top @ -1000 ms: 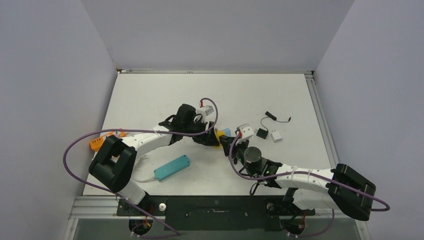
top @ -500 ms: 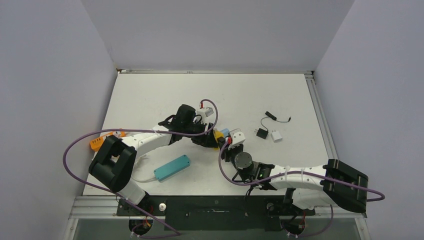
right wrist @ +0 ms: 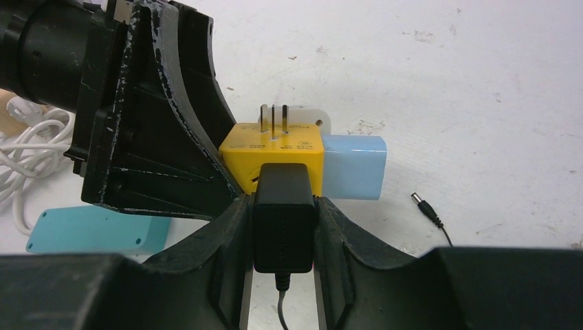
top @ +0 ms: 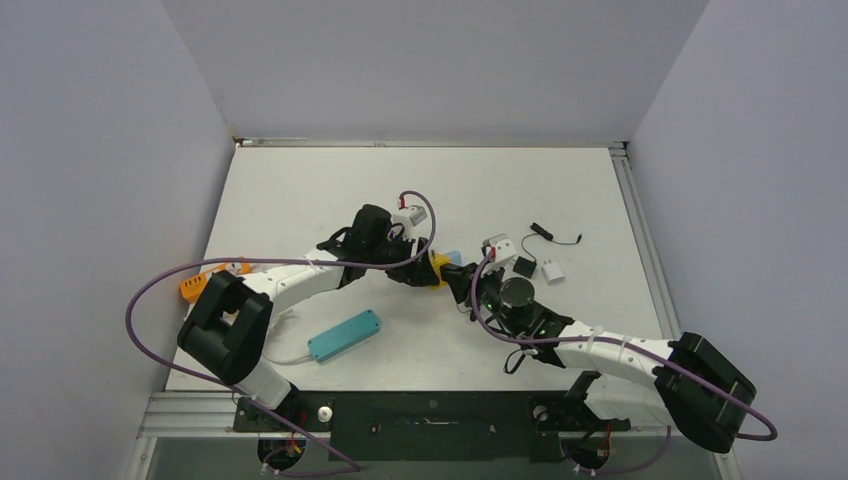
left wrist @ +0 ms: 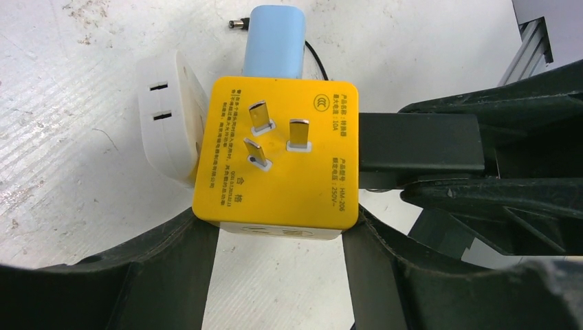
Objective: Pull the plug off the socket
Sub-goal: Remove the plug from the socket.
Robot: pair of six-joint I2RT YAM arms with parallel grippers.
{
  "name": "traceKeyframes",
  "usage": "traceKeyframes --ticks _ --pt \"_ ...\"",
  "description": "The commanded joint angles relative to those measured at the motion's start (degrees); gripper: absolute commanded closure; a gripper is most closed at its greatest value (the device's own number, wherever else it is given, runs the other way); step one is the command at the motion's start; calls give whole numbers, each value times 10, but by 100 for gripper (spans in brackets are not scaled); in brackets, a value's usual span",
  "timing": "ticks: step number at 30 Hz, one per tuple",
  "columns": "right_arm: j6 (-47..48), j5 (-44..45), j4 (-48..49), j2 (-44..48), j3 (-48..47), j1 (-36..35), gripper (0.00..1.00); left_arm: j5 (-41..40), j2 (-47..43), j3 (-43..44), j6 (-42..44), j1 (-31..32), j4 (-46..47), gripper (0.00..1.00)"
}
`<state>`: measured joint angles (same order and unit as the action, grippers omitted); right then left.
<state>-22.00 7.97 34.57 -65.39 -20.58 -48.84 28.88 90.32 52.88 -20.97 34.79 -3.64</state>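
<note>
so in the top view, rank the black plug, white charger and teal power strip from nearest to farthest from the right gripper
1. black plug: between the right gripper fingers, in the yellow socket cube.
2. white charger: on the table to its right.
3. teal power strip: to its left, nearer the bases.

The middle of the white table [top: 300, 190] is crowded: the left gripper [top: 415, 275] and right gripper [top: 462, 288] meet at a yellow socket cube [left wrist: 275, 155]. A black plug [right wrist: 283, 216], a light blue plug [left wrist: 275, 38] and a white adapter [left wrist: 168, 117] fill three of its sides, blocking approach there. A small black adapter [top: 524, 266] and white charger [top: 552, 271] lie just right. A teal power strip [top: 344, 334] lies near left. The far half is open
</note>
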Motion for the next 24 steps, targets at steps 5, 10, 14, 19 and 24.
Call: traceKeyframes --ticks 5,10,14,19,24 --pt "18 64 43 9 -20 -22 95 2 -16 6 26 1 -28 100" --pt "89 183 22 -7 -46 -115 95 -5 -16 6 27 1 -30 100" --pt "110 216 9 -33 -69 -145 95 -4 -15 6 28 1 -30 100" --pt "110 219 10 -36 -70 -150 95 -2 -14 7 28 1 -31 100" --pt "97 209 17 -27 -60 -140 95 -2 -15 8 29 1 -32 100"
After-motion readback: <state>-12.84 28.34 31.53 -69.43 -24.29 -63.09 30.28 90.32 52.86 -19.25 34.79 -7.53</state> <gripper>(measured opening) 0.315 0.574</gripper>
